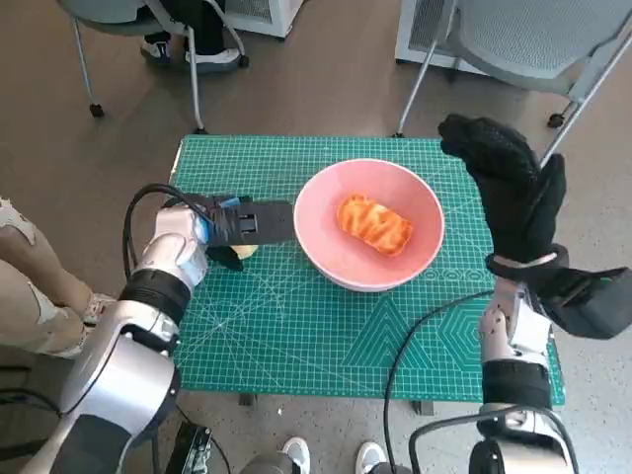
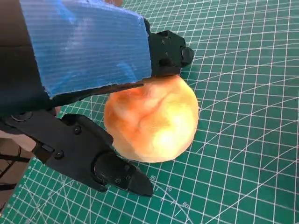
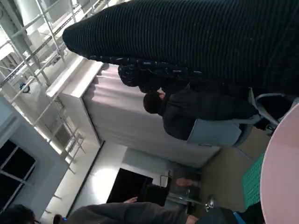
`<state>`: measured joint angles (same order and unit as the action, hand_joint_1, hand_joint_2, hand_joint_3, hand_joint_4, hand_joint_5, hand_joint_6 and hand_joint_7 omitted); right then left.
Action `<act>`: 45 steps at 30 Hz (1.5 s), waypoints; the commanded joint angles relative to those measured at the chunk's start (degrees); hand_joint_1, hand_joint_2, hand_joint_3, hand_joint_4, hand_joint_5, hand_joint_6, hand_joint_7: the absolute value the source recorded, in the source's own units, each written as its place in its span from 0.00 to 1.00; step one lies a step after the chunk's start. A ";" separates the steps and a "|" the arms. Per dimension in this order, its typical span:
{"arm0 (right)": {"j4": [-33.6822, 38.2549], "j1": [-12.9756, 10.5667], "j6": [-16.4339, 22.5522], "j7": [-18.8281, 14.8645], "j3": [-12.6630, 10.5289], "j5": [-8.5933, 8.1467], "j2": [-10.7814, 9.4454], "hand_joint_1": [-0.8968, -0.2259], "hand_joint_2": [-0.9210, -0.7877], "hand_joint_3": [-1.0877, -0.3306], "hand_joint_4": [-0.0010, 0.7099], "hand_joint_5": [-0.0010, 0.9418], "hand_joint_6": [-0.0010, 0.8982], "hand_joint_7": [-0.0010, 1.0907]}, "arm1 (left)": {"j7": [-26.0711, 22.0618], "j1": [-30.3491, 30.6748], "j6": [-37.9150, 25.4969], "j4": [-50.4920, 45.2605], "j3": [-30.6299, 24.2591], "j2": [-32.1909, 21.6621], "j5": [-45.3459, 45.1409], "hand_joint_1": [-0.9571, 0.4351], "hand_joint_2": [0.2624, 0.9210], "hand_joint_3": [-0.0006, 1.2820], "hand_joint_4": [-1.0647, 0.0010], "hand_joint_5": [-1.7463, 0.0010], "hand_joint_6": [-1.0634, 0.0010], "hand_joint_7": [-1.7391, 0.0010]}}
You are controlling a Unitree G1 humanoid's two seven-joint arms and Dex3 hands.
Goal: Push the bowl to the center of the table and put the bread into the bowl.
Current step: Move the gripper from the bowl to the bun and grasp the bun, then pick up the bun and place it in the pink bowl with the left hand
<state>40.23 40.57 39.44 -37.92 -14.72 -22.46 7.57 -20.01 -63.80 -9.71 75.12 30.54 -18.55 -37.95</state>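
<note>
Person at the left edge: pale trouser legs (image 1: 30,286) show at the left border of the head view, beside the robot's left forearm.
Left hand: the black left hand with blue tape over its back (image 1: 232,222) lies left of centre on the green gridded cutting mat (image 1: 296,336); it grasps a round golden bread roll (image 2: 152,119); the left wrist view shows a black finger (image 2: 170,53) on one side of the roll and another on the far side, both touching it; the roll sits on the mat.
Bowl: the shallow pink round bowl (image 1: 326,252) stands at the middle of the frame, just right of the left hand; I cannot tell whether hand and rim touch.
Bread in the bowl: an oblong orange-glazed bread piece (image 1: 375,224) lies inside the bowl.
Right hand: the black knitted-glove right hand (image 1: 513,188) is raised at the right of the frame, released, fingers spread, grasping nothing.
Background: grey chair legs (image 1: 193,79) across the top; a seated person in dark clothes (image 3: 196,109) in the right wrist view.
</note>
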 commanded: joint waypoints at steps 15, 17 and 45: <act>-0.74 -2.10 -0.65 0.31 0.15 0.06 0.35 0.38 0.00 0.53 0.38 0.01 0.09 0.49 | 14.99 4.13 5.43 1.06 -1.82 -0.97 1.01 0.70 0.89 0.12 0.37 0.27 0.32 0.48; -0.65 -2.02 -0.71 0.32 0.14 0.05 0.36 0.38 0.00 0.53 0.38 0.01 0.09 0.49 | 14.56 3.83 5.59 0.93 -1.70 -1.23 0.94 0.70 0.94 0.09 0.38 0.26 0.32 0.46; 0.31 -1.30 -0.91 0.28 0.74 0.01 -0.50 0.38 0.00 0.52 0.38 0.00 0.10 0.48 | 16.15 6.88 7.66 -26.18 -9.77 -8.66 4.86 0.69 0.96 0.06 0.34 0.26 0.32 0.47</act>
<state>39.55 39.90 39.44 -37.64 -14.22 -22.36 7.34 -3.70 -58.42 -1.05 55.71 22.61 -25.40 -33.87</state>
